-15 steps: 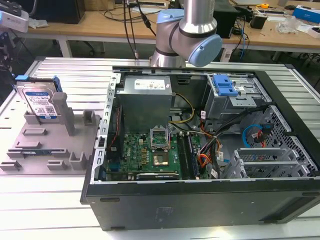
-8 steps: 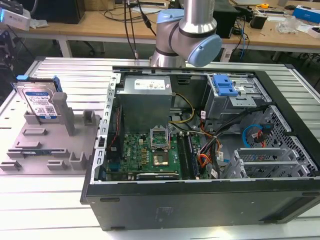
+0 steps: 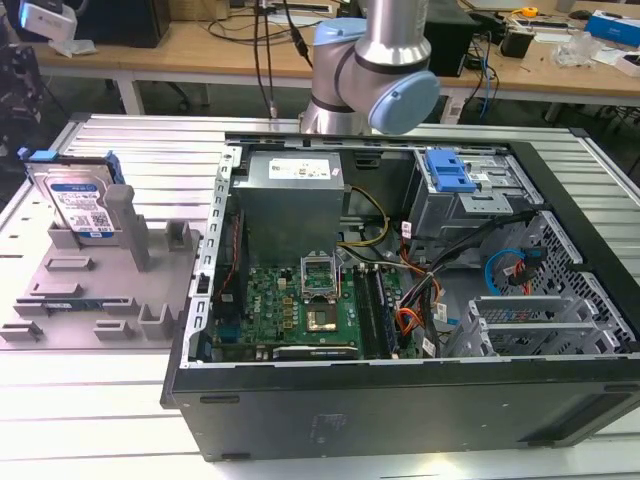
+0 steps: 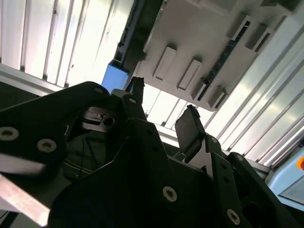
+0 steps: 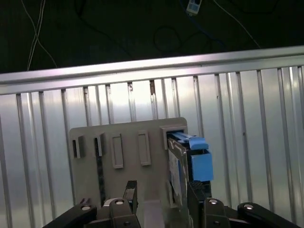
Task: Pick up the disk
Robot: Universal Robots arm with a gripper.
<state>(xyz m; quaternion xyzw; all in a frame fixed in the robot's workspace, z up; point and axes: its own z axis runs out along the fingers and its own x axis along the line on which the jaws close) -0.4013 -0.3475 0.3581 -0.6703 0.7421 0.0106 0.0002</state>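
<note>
The gripper (image 5: 162, 190) is wide open and holds nothing. There is an empty gap between its two fingers (image 5: 130, 192). The disk (image 5: 175, 175) is below the gripper and not touching it. It stands on its thin edge in a slot of the grey holder (image 5: 123, 126). It sits closer to one finger than to the middle of the gap. A blue rail (image 5: 202, 164) runs along its far side.

The disk looks hard and stiff, so it will not bend. It is likely a bit heavy, and its smooth metal sides may slip. A drop could break it. The best hold looks like a squeeze on its two flat sides, near the top edge.
</note>
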